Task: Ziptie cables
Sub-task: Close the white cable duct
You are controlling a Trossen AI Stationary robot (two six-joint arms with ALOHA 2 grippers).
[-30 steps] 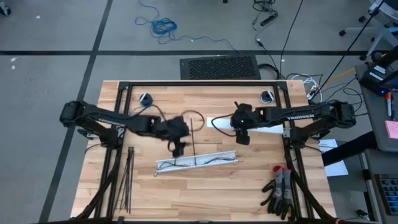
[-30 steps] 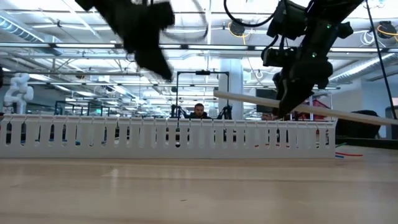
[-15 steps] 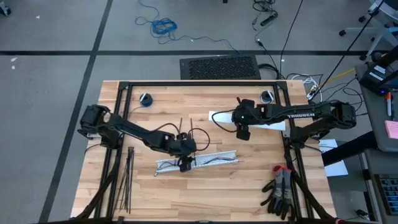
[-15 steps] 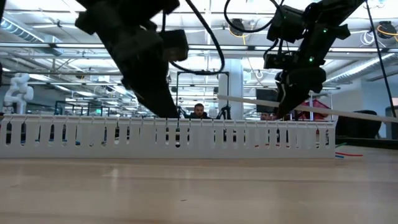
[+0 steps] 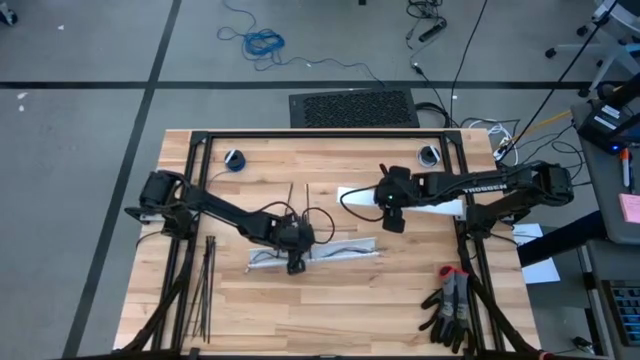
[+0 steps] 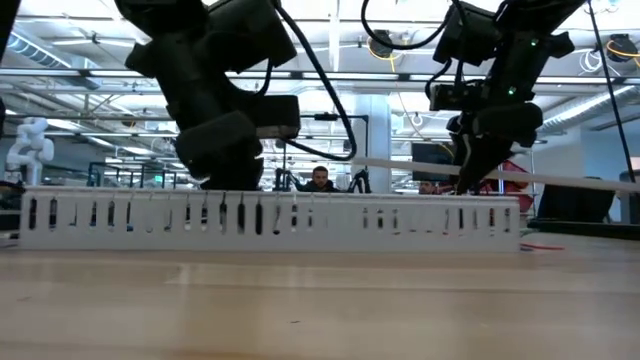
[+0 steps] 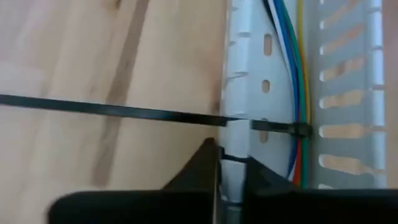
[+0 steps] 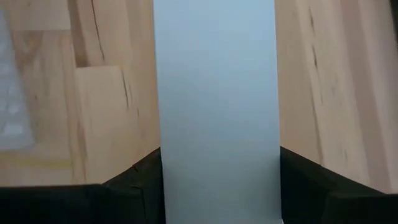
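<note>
Sitting on the wooden counter [image 5: 400, 290], the white slotted channel [image 5: 345, 250] corrals the cables [image 7: 297, 74]. Left gripper [image 5: 294, 262] pinches its wall; right gripper [image 5: 394, 222] grips a white cover strip [image 8: 214, 106]. Two zipties [image 7: 112, 110] already loop the cables.

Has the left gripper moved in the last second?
Yes. In the high view the left gripper has swung from above the white slotted channel, nearer the table's black frame, down onto the channel's left part, where it grips the channel wall.
</note>
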